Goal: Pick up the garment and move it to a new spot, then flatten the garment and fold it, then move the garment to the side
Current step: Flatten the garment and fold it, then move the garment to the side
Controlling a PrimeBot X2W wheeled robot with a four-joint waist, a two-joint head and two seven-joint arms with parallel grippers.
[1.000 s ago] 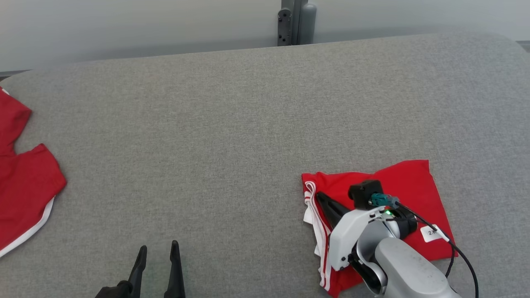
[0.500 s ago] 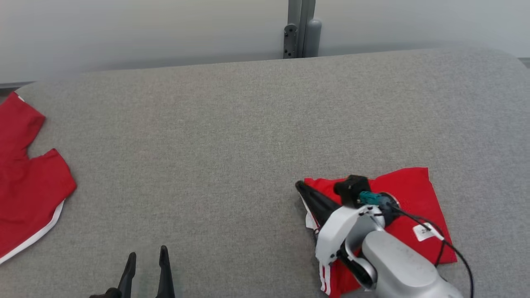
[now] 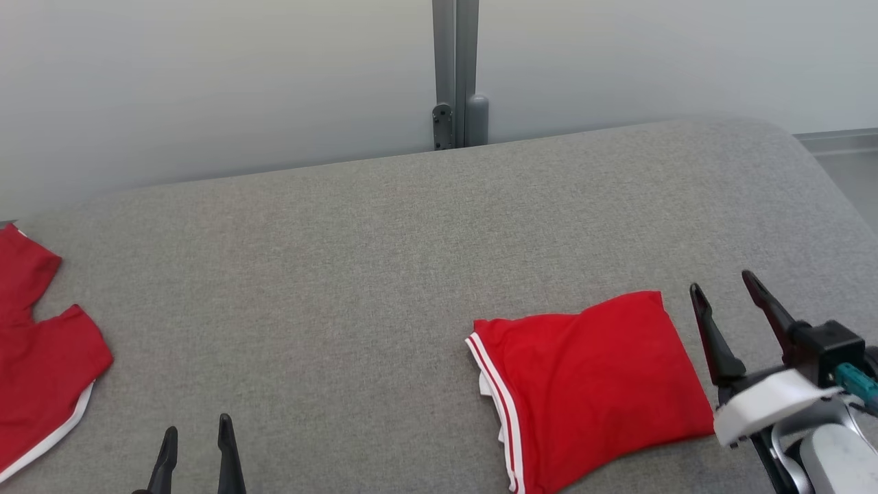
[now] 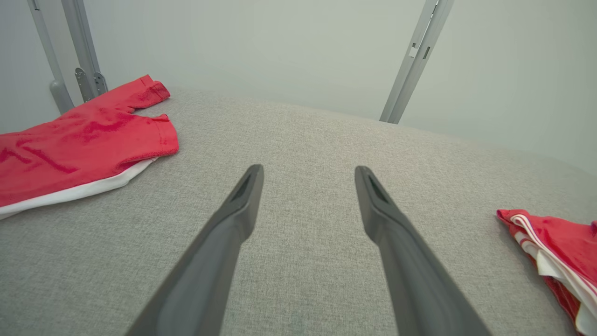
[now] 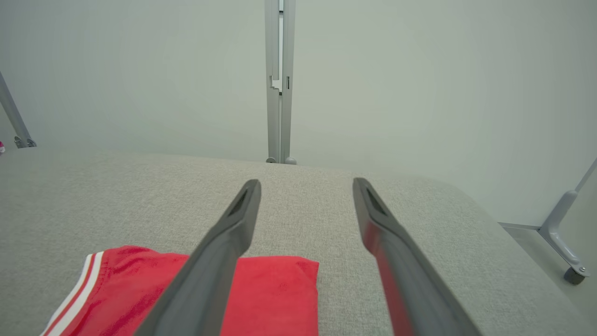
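**A:** Please begin at the left edge of the surface (image 3: 343, 274). What lies there?

**B:** A second red garment (image 3: 41, 357) with a white hem. It is spread loosely and nothing touches it. I judge that it is not the piece in work now.

**A:** And the left fingers (image 3: 226, 446)?

**B:** They rise at the near edge, left of the middle. They are spread wide, and in the left wrist view there is only grey surface between them, so they hold nothing. I think they wait there so as not to be in the way.

**A:** Where is the task's thing?

**B:** The folded garment (image 3: 590, 384) lies flat close to the near edge, toward the right side, well apart from the other red one. It is a compact packet with the striped hem on its left side. To me the fold looks finished, and this place seems to be the "side" that the task asks for.

**A:** Then the right fingers (image 3: 712, 335)?

**B:** They are just beside the right border of the packet and do not touch it. They are wide open and empty. Probably they are kept clear of the cloth so that the layers are not pulled open. A little white cloth shows at the hem, so a touch there could disturb the fold.
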